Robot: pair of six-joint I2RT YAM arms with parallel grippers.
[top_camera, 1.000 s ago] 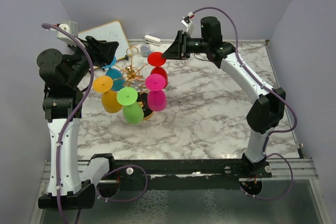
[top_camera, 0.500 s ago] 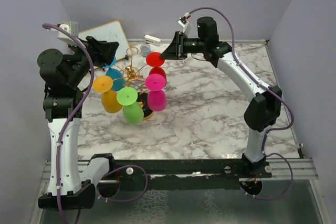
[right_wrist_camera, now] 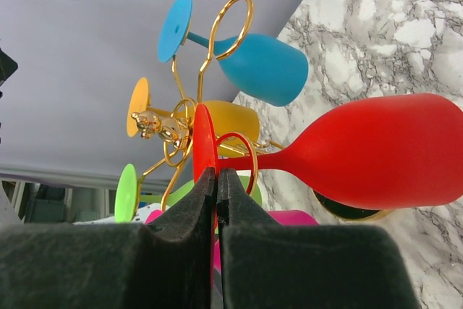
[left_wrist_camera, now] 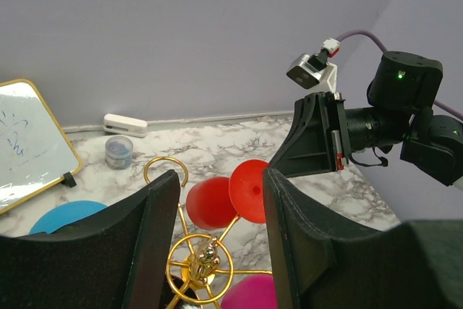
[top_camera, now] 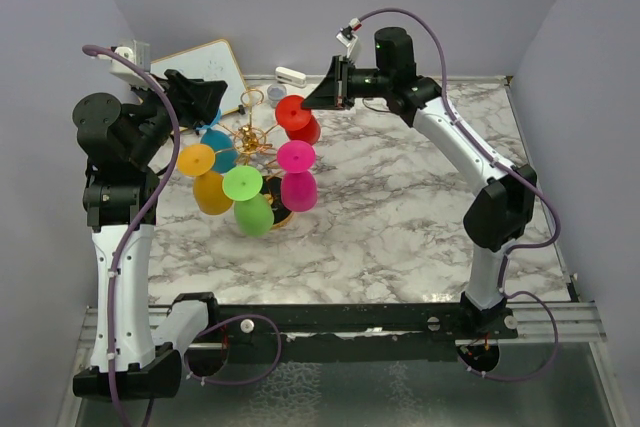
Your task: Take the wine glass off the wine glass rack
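Note:
The gold wire wine glass rack (top_camera: 249, 137) stands at the table's back left with coloured glasses hanging from its loops. A red wine glass (top_camera: 297, 117) hangs at its far side, stem in a gold loop. My right gripper (top_camera: 309, 103) reaches in from the right and is shut on the rim of this glass's round foot (right_wrist_camera: 201, 142); the red bowl (right_wrist_camera: 383, 153) points away from it. My left gripper (top_camera: 212, 107) hovers over the rack's left side. Its jaws are open, and in the left wrist view the gold hub (left_wrist_camera: 202, 262) and the red glass (left_wrist_camera: 210, 202) show between them.
Blue (top_camera: 218, 147), orange (top_camera: 205, 185), green (top_camera: 250, 202) and pink (top_camera: 297, 177) glasses hang on the rack. A small whiteboard (top_camera: 205, 67), a white block (top_camera: 290, 75) and a little grey cup (top_camera: 276, 93) lie along the back wall.
My right gripper has shut on the red glass's foot and shifted slightly left. The red glass has tilted, its bowl now higher and closer to the foot. The left arm has not moved.

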